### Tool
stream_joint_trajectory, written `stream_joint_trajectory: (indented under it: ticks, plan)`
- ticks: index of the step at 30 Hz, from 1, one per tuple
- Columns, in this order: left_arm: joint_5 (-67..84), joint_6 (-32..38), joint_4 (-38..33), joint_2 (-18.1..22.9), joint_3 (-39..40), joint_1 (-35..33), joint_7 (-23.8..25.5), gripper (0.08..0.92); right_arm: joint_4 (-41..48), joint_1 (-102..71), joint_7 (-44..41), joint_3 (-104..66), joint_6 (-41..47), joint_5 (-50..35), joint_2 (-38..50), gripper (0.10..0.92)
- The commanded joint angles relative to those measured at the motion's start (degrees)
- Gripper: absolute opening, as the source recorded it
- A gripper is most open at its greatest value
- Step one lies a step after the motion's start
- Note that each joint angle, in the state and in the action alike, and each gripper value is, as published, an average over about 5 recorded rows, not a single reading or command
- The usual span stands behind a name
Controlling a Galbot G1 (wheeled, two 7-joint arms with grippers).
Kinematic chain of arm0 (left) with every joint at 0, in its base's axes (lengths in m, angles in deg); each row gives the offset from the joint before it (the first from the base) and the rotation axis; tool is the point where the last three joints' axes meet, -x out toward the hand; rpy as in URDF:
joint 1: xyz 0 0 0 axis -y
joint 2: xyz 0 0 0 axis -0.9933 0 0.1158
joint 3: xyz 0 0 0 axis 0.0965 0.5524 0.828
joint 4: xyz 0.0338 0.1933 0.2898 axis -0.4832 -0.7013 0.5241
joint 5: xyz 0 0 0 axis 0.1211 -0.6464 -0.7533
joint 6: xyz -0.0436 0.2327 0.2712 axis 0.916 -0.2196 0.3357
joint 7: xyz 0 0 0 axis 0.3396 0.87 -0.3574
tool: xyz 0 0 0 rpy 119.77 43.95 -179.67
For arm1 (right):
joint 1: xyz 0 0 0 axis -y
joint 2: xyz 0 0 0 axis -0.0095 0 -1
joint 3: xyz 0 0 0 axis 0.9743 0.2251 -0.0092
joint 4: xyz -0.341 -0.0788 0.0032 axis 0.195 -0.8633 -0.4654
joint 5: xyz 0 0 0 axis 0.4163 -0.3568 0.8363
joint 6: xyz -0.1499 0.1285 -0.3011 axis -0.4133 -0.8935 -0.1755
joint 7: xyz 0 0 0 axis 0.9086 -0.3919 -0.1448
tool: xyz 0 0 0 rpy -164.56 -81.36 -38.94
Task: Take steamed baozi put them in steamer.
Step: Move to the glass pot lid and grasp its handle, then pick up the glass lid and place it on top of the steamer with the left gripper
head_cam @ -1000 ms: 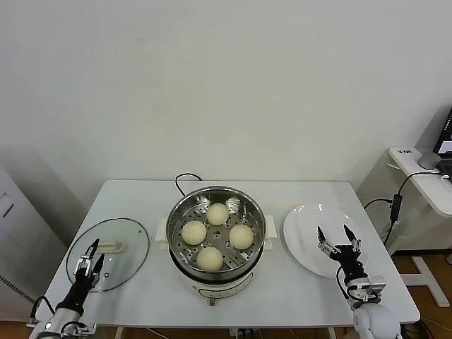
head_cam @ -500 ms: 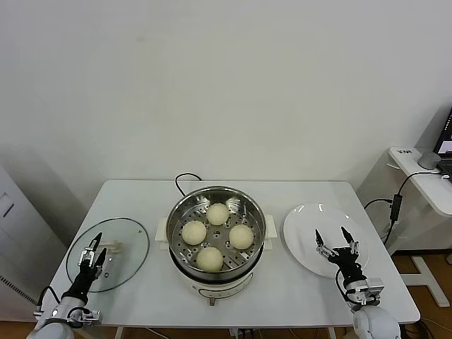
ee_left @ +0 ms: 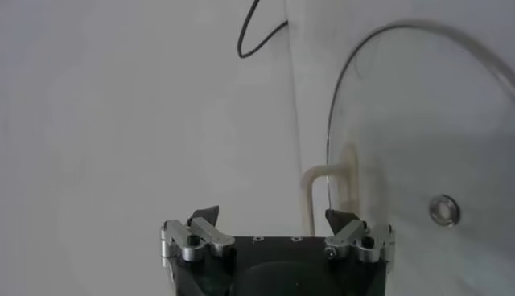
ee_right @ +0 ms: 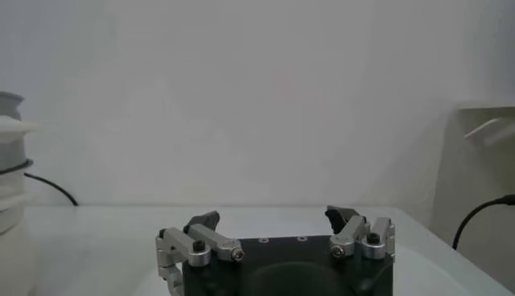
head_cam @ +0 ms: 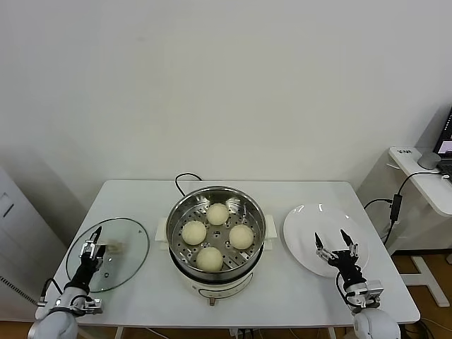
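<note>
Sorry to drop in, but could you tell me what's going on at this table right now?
All four buns already sit inside the steel steamer at the table's middle. The white plate beside it holds nothing. The right gripper hovers open over the plate's near edge, and the left gripper hangs open over the glass lid lying flat on the table. Neither holds anything.

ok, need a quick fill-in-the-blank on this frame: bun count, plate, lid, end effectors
The steamer holds ____ steamed baozi.
The white plate, on the steamer's right, has ____ buns on it.
The glass lid lies flat on the ____, left of the steamer.
The left end effector over the lid and the right end effector over the plate both have their fingers ____.

Missing words: four; no; table; open
</note>
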Motion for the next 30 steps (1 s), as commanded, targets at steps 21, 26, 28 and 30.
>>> stream_joint_trajectory:
  ticks: [21, 26, 28, 30]
  plan:
    - [12.51, -3.65, -12.70, -4.23, -0.36, -3.11, 5.08, 0.123, 0.32, 0.76, -0.44, -0.11, 0.15, 0.02, 0.30, 0.823]
    - [17.47, -7.92, -19.35, -7.44, -0.84, -3.84, 11.00, 0.102, -0.06, 0.85, -0.46, -0.01, 0.25, -0.14, 0.39, 0.823]
    - [19.11, -10.11, -21.94, -8.57, -0.69, -4.16, 13.20, 0.102, -0.19, 0.79, -0.48, 0.02, 0.26, -0.20, 0.36, 0.823]
    - [20.22, -12.58, -24.73, -9.63, -0.24, -4.51, 15.07, 0.102, -0.31, 0.68, -0.50, 0.05, 0.26, -0.26, 0.33, 0.823]
